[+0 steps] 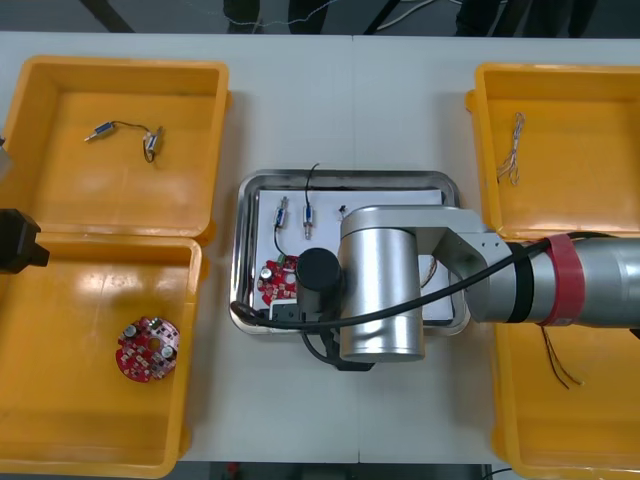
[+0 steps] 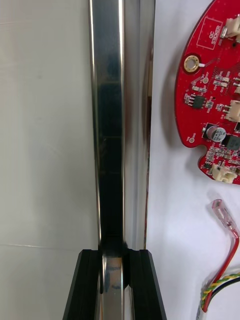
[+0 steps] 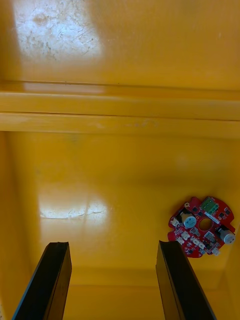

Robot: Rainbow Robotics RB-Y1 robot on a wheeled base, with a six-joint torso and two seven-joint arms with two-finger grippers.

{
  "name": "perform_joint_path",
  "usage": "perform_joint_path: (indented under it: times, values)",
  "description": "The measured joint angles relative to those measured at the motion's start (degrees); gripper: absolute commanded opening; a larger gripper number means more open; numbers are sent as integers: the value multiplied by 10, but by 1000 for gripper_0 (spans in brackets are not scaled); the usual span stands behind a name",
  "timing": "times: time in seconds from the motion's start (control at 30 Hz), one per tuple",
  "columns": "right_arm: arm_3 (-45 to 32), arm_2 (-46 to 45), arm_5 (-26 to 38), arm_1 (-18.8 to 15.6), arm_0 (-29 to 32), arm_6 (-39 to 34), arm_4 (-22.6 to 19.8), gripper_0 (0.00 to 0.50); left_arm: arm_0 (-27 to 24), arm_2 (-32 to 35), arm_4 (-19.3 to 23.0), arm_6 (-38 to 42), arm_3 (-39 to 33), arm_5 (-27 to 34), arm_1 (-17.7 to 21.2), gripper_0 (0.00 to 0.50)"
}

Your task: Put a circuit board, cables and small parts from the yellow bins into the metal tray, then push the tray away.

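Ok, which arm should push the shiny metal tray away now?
Right. The right gripper is shut on the rim of the shiny metal tray; the left gripper hangs open over a yellow bin, off to the side.

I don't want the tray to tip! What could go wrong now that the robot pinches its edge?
1. The right gripper pinches only the thin, shiny rim of the metal tray, which might slip out when pushed.
2. A jerky push could slide the loose circuit board, red and yellow cable and small metal parts around.
3. Held at one spot, the tray may swivel.
The left gripper hangs open over a yellow bin.
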Motion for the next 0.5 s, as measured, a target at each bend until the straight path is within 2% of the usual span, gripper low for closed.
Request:
perform_joint_path:
  times: [0.23, 0.5]
  values:
    - [33, 0, -5, 0, -37, 11, -38, 0, 0, 0, 0, 0, 0, 0, 0, 500]
    - [59, 0, -10, 0, -60, 32, -50, 0, 0, 0, 0, 0, 0, 0, 0, 500]
